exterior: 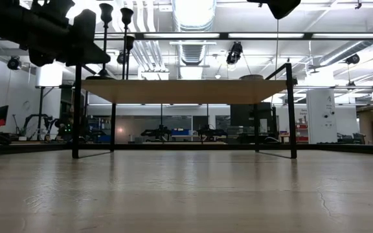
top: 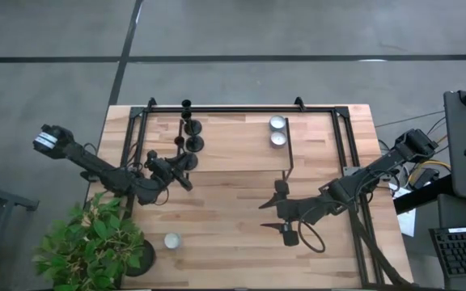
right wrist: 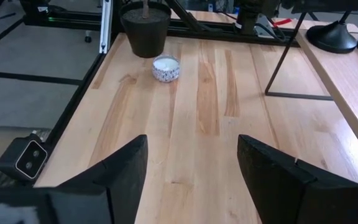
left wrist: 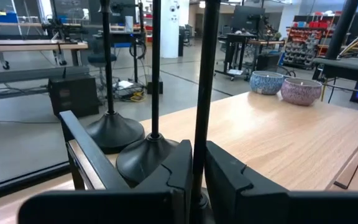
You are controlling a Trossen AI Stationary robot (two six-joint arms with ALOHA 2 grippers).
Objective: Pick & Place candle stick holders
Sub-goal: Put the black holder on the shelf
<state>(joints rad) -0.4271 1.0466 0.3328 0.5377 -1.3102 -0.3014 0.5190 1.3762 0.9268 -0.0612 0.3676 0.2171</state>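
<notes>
The left gripper [top: 186, 164] was seen over the raised shelf [top: 241, 149] at the back of the desk [top: 233, 218], its fingers [left wrist: 179, 174] closed on the thin upright stem of a black candle holder [left wrist: 202, 93]. Two more black candle holders [top: 192, 136] were set on the shelf just beyond it, their round bases close together. Two pale cups [top: 277, 131] were placed side by side farther along the same shelf. A third pale cup [top: 171, 241] was left on the desk near the front, beside the potted plant [top: 95, 242]. The right gripper [top: 275, 214] was held above the middle of the desk, its fingers [right wrist: 120, 171] spread wide with nothing between them.
</notes>
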